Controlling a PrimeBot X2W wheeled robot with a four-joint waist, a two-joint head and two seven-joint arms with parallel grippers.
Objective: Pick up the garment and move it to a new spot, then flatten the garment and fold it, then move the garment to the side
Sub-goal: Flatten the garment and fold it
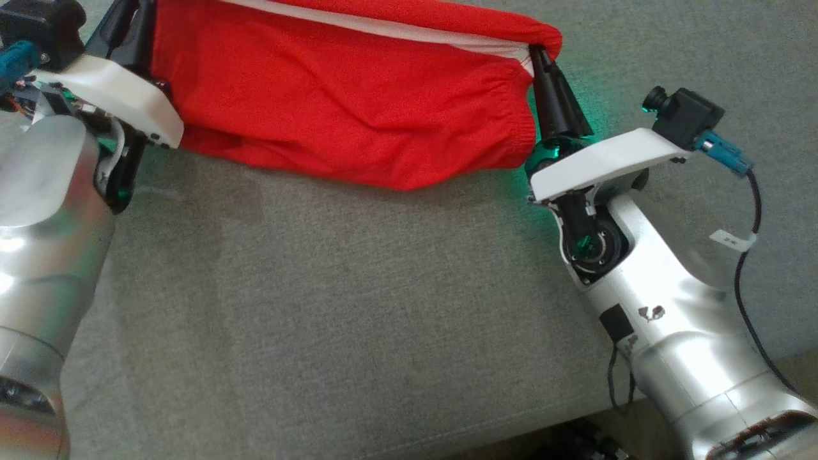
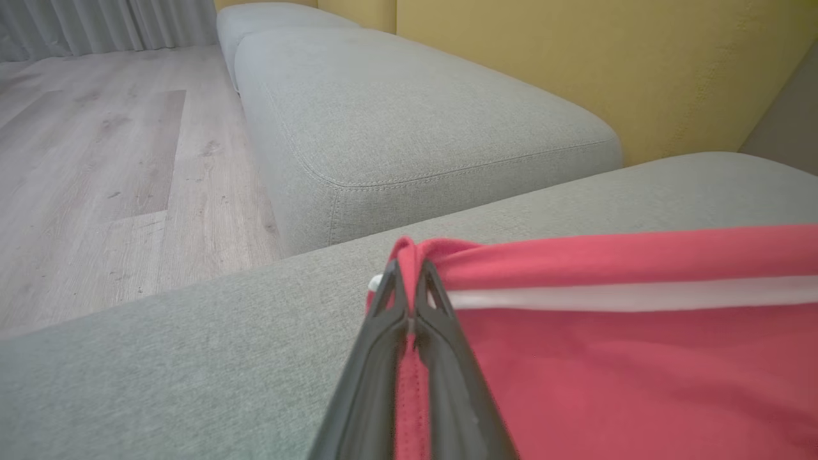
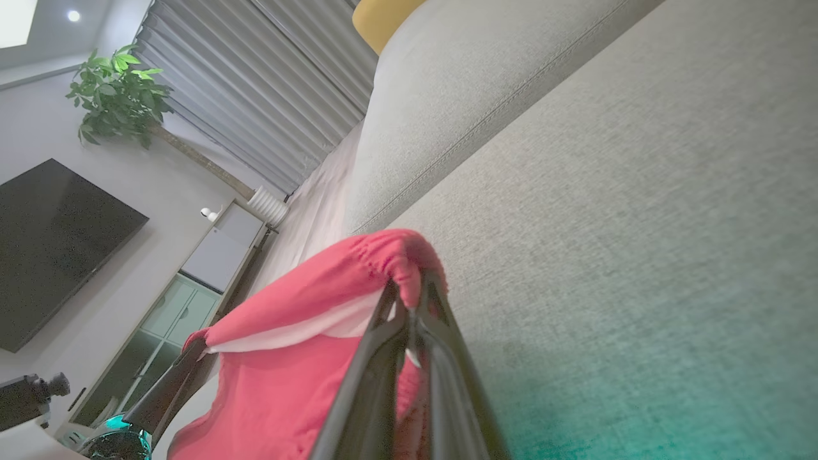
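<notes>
A red garment (image 1: 332,89) with a white stripe and a gathered elastic edge hangs stretched between my two grippers, just above the grey sofa cushion (image 1: 358,287); its lower fold sags onto the fabric. At the upper left, my left gripper (image 1: 137,19) is shut on one end. In the left wrist view, the left gripper (image 2: 407,281) pinches a bunched corner of the garment (image 2: 607,358). My right gripper (image 1: 540,54) is shut on the elastic end at the upper right. The right wrist view has the right gripper (image 3: 409,300) clamping the garment (image 3: 287,377).
The cushion's front edge runs along the bottom right of the head view. A second grey cushion (image 2: 409,108) and a yellow backrest (image 2: 575,57) lie beyond. Wooden floor (image 2: 96,160) is to the left. A television (image 3: 51,243) and plant (image 3: 118,96) stand far off.
</notes>
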